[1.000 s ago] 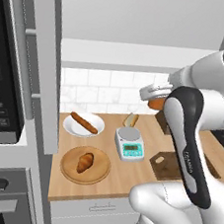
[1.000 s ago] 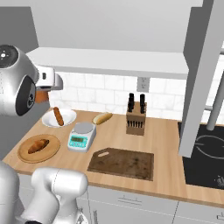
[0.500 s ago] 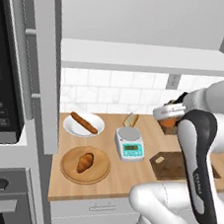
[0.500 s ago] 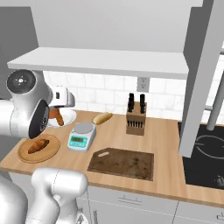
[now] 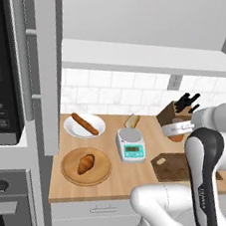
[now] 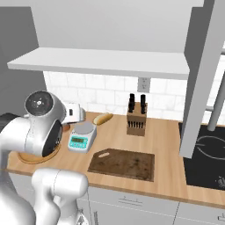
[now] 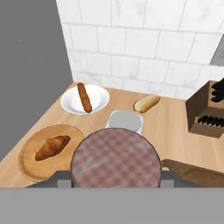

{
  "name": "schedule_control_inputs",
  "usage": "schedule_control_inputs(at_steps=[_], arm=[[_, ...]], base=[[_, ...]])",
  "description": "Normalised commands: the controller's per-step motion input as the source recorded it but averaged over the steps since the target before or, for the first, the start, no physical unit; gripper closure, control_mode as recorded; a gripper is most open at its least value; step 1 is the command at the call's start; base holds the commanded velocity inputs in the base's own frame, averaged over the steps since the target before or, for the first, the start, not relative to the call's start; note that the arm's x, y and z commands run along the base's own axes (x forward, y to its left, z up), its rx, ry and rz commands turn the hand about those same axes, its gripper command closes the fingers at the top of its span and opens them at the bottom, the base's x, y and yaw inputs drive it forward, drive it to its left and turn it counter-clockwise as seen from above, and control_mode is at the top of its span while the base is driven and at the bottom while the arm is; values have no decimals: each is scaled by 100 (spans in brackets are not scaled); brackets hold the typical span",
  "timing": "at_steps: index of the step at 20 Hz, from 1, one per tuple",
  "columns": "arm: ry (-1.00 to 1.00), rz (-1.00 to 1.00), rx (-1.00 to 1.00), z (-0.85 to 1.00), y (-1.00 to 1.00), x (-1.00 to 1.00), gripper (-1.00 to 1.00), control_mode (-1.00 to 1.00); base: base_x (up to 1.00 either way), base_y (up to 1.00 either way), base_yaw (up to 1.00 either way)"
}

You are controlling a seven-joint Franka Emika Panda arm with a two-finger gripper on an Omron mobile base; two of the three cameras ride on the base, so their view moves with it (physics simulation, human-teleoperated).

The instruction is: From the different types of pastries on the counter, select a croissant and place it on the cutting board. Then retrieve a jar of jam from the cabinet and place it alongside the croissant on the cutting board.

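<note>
Cutting board (image 6: 123, 163) bare near the worktop's front edge, gripper (image 5: 177, 132) clamped on the jam jar (image 7: 116, 158), held in the air in front of the scale

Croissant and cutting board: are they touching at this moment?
Apart. The left base view shows the croissant on the round wooden plate, with bare counter between it and the cutting board.

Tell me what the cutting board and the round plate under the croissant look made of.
Cutting board: dark wood, matte, judging by its mottled brown grain. Round plate under the croissant: lighter wood, apparently smooth, with a raised rim and ring-like grain. Both are rendered, so that is only the look.
</note>
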Motion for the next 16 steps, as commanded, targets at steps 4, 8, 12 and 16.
schedule_control_inputs(at_steps=[4, 8, 12, 16], arm=[[0, 0, -1, -46, -22, -5, 100, -100], [0, 0, -1, -42, -20, -8, 100, -100], [0, 0, -1, -34, -27, -17, 100, -100], [0, 0, 0, 0, -30, -37, 100, -100]], base=[[0, 0, 0], [0, 0, 0], [0, 0, 0], [0, 0, 0]])
